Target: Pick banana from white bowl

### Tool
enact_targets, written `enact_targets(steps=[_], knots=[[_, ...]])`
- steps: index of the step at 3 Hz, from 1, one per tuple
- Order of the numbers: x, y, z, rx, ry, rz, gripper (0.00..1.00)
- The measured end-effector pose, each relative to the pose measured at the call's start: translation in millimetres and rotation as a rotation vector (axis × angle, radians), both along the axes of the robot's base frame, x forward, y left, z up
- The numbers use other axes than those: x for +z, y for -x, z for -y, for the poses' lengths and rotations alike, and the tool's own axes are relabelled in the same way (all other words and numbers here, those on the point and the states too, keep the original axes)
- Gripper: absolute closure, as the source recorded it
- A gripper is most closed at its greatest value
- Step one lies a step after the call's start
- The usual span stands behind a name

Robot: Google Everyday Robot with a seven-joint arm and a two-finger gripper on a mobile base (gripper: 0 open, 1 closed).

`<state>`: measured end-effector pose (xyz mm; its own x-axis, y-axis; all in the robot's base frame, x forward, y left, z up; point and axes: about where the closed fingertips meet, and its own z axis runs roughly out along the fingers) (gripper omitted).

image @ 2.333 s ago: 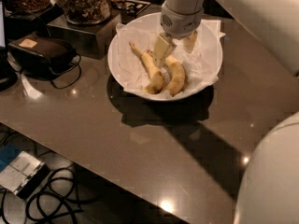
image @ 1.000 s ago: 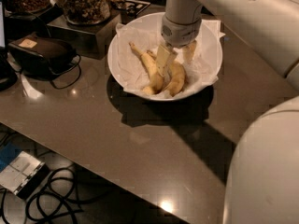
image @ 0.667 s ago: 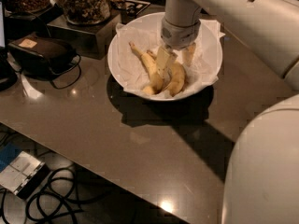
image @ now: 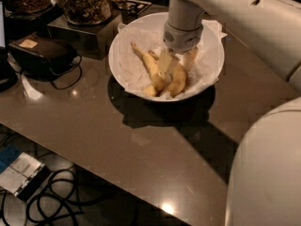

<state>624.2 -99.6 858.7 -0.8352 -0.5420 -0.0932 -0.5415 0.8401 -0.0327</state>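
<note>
Claw position: my gripper (image: pixel 177 68) hangs wrist-down inside the white bowl (image: pixel 118 66), over its centre-right part. My arm (image: pixel 244 20) comes in from the far right, above the bowl rim.

Claw state: the two fingers (image: pixel 164 61) stand apart, approx. one banana-width or a bit more between them. The left finger shows pale in front of the fruit; the right finger sits near the crumpled paper (image: pixel 136 36) on the far-right side. No firm hold is visible. Whether the pads touch the fruit: cannot tell.

Task thing: the banana (image: pixel 178 83) lies in the bowl on the paper, curved, with its upper end reaching up behind my left finger and its body running down-left to the near wall of the bowl. So it is directly under and just near of the claw, with most of its length outside the finger gap.

Other items:
- A slimmer banana (image: pixel 149 66) lies just left of the task banana, beside my left finger, thin stem pointing far-left.
- The bowl sits on the glossy brown table (image: pixel 117 145).
- Glass jars (image: pixel 84 4) stand far-left of the bowl.
- A dark device w/ cable (image: pixel 40 53) lies on the left.
</note>
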Motion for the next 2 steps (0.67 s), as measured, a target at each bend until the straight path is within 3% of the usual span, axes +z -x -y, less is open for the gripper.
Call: enact_targets(steps=[1, 2], knots=[[-0.1, 0.8, 0.4, -0.001, -0.003, -0.004, 0.42], [-1.0, 1.8, 0.3, 0.006, -0.007, -0.004, 0.6]])
